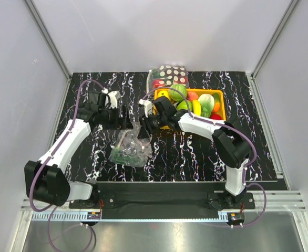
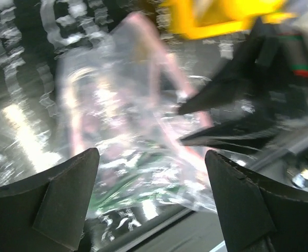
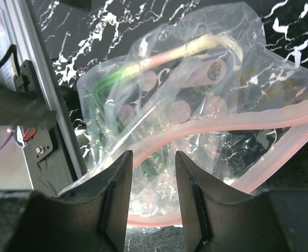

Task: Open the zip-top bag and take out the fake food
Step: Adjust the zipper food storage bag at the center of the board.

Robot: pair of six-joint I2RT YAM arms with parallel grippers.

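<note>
Slanting near-left to far-right, the zip-top bag has its zip strip farthest.

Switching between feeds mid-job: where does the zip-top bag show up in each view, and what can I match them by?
Top external: zip-top bag lies mid-table, between the two arms.
Left wrist: it fills the middle of the picture.
Right wrist: it fills the centre, beyond the fingers.
Shared landmark: the right pincer, at the bag's pink-strip edge in every view.
</note>
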